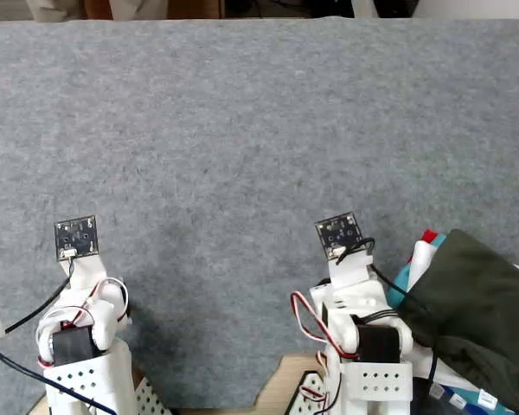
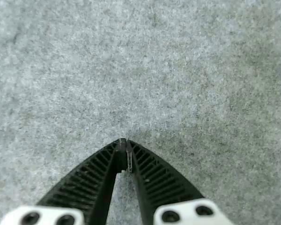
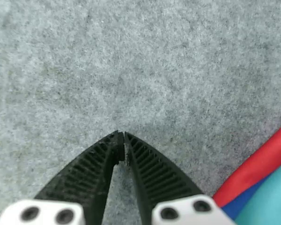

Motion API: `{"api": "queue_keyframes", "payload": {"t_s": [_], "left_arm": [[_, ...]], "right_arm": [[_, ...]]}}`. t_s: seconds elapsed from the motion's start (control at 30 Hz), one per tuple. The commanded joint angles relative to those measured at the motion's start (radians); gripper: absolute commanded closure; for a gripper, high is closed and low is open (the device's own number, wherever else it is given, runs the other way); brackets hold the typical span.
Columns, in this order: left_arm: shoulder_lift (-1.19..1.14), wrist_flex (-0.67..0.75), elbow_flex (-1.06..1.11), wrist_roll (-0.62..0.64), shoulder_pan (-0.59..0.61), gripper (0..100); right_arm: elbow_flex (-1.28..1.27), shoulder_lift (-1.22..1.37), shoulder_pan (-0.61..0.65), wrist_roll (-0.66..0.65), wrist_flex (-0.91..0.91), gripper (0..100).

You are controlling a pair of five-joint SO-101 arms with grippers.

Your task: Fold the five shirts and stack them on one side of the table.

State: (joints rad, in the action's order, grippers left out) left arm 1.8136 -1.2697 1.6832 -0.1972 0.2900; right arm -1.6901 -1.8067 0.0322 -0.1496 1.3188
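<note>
A pile of shirts lies at the table's near right corner, with a dark olive shirt (image 1: pixel 480 307) on top and red, white and teal cloth (image 1: pixel 418 256) peeking out beneath it. The red and teal cloth (image 3: pixel 267 187) lies beside my right gripper (image 3: pixel 122 137), which is shut on nothing over bare felt. My left gripper (image 2: pixel 122 143) is also shut and empty above the grey felt. In the high view both arms sit folded back at the near edge, the left arm (image 1: pixel 80 303) at the left, the right arm (image 1: pixel 355 303) just left of the pile.
Grey felt (image 1: pixel 259 130) covers the whole table. A wooden board (image 1: pixel 281 389) shows at the near edge between the two arm bases.
</note>
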Motion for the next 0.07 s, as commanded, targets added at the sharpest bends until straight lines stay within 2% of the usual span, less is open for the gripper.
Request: {"api": "queue_keyframes", "payload": {"t_s": [0.0,0.03], "left_arm": [[0.005,-0.003,0.008,-0.005,0.003,98],[0.005,-0.003,0.008,-0.005,0.003,98]], "right_arm": [[0.002,-0.113,0.002,-0.008,0.006,99.3],[0.002,-0.113,0.002,-0.008,0.006,99.3]]}}
